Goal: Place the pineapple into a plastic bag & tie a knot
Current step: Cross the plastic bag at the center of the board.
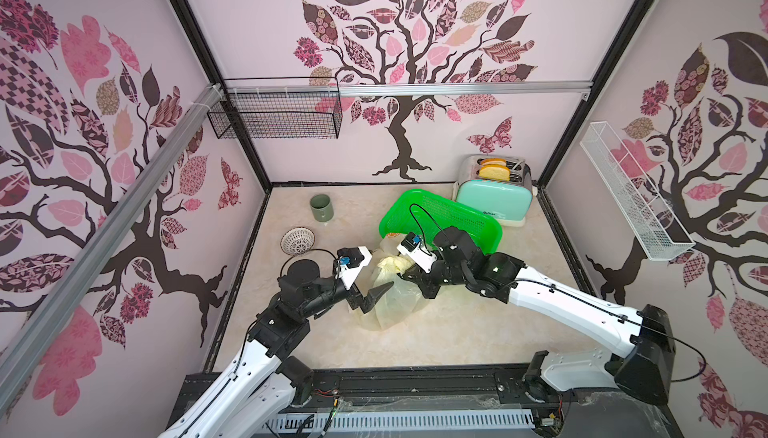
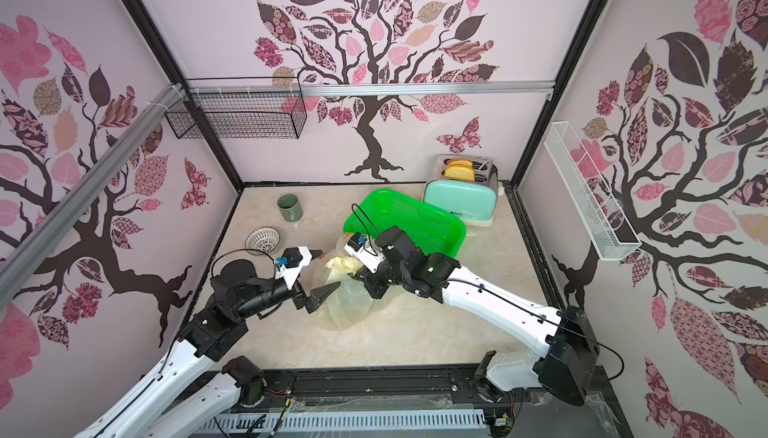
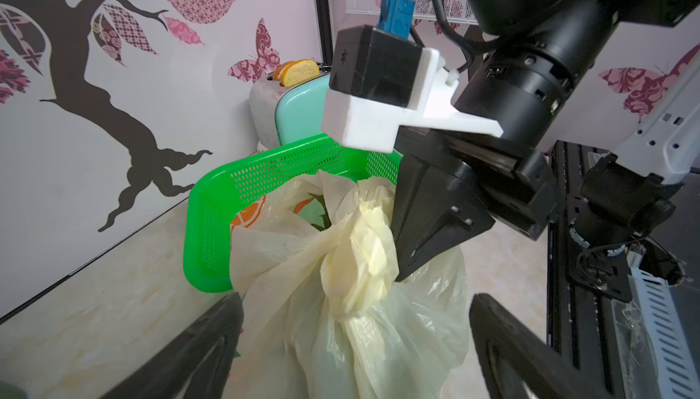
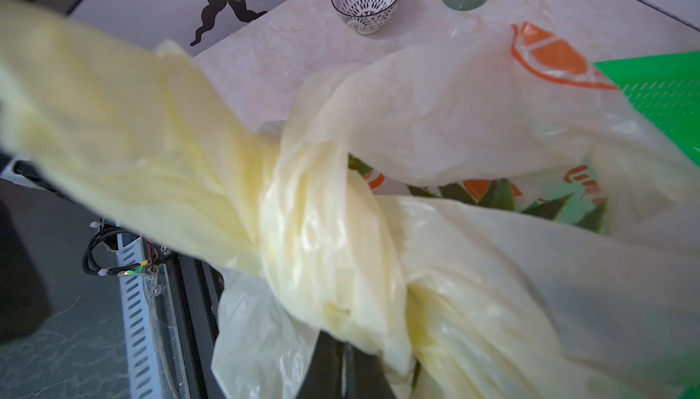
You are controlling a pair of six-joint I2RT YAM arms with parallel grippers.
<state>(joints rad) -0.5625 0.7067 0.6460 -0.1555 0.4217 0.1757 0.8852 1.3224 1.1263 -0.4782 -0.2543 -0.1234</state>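
- The plastic bag (image 1: 392, 303) stands in the middle of the bench (image 1: 457, 332), against the near rim of the green basket (image 1: 453, 211). Pineapple leaves (image 4: 488, 192) show inside it.
- The knot (image 3: 360, 253) tops it, with its long axis running from one gripper toward the other.
- The right gripper (image 3: 403, 268) is clamped on film at the knot.
- The left gripper (image 2: 328, 270) gapes wide, its jaws astride the bag and the knot straight ahead of it.

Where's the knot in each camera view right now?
Both top views: knot mid-table, atop the plastic bag.
Left wrist: knot against the right pincer's tip.
Right wrist: knot fills the view, close up.
Shared landmark: green basket, just behind it.
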